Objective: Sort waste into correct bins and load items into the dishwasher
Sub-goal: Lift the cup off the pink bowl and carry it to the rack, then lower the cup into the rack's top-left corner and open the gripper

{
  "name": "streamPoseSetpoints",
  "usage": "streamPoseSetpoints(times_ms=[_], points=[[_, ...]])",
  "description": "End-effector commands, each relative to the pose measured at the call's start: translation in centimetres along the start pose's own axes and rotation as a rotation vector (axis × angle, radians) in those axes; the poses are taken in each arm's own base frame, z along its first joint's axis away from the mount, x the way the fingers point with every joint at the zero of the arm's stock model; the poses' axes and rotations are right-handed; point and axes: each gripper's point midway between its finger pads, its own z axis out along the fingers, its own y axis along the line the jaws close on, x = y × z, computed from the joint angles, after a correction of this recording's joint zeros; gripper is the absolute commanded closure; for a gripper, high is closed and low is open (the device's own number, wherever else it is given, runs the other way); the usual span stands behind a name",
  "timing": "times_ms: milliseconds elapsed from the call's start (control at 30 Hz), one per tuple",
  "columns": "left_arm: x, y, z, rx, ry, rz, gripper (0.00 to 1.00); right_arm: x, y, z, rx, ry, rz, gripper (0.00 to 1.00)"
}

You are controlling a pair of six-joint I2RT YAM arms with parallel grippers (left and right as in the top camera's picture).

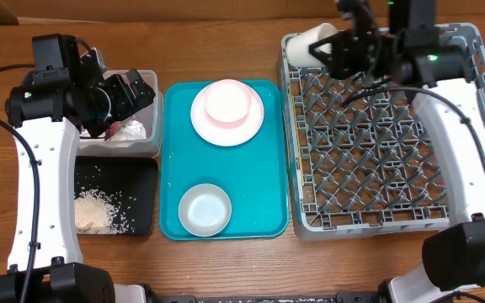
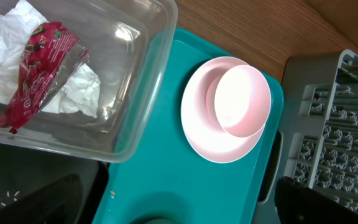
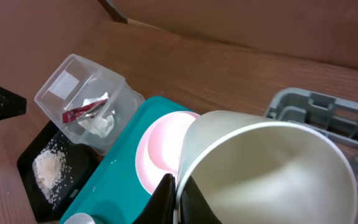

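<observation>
Overhead: my right tool is clenched on the cream cup, which lies tipped on its side above the far left corner of the dish rack, right at the rack's wall. If I let go here, the cup could strike the rim and roll off onto the worktop, or wedge crookedly between pegs. My left tool hangs released over the clear tub, the rice in the black tray beside it.

Left wrist: the red wrapper and the napkin lie inside the tub. The pink bowl sits off-centre on the plate, both on the teal tray – a careless pinch on the bowl could drag or tilt the plate under it.

Right wrist: I hold the cup by its thin wall only, both fingers showing at the lip. That narrow grip is my worry – the cup may swivel or slip as I turn it mouth-down.
</observation>
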Motion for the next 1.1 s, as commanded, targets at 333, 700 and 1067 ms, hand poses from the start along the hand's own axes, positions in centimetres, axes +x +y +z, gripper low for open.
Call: streamPoseSetpoints(times_ms=[333,700,1067], points=[[-0.3,-0.2,-0.2,0.011,-0.006,0.011,0.00,0.0,-1.1,1.8,-0.403,-0.084,-0.059,0.96],[-0.3,-0.2,-0.2,0.011,-0.007,0.012,0.00,1.7,-3.8,4.2,-0.613,-0.136,-0.041,0.96],[-0.3,-0.2,-0.2,0.011,-0.006,0.011,0.00,3.2,-5.7,6.2,-0.602,-0.124,-0.021,0.96]])
